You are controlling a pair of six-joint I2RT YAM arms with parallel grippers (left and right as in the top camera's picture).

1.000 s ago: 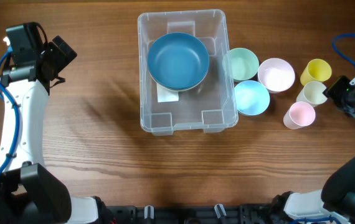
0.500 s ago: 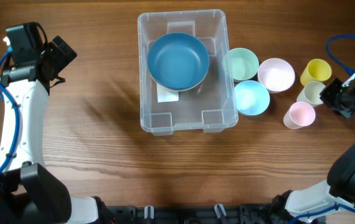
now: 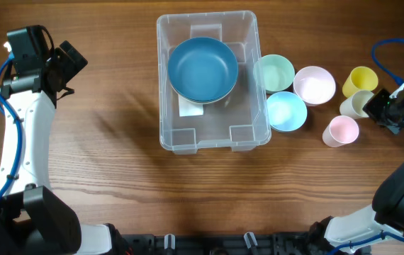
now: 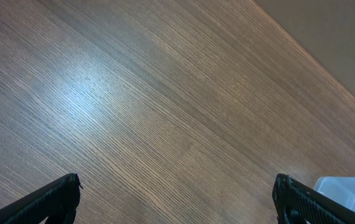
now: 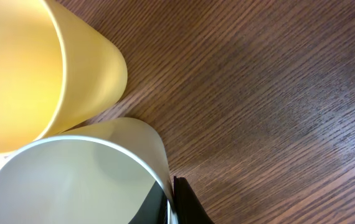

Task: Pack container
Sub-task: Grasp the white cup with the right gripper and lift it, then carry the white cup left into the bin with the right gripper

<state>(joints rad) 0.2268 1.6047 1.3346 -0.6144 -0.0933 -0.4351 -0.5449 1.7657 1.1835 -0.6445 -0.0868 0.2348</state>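
Right gripper (image 3: 374, 106) sits low at the table's (image 3: 117, 156) right side, arm reaching in from the edge, tips at the cream cup (image 3: 354, 105). Right wrist view: both dark fingers show, closed on the cup's rim between them. Yellow cup (image 5: 34, 68) touches the cream one. Left gripper (image 4: 177, 202) at far left, fingers spread wide, nothing between. Container (image 3: 162, 106) stands mid-table with a dark blue bowl (image 3: 203, 69) inside; only its corner shows in the left wrist view.
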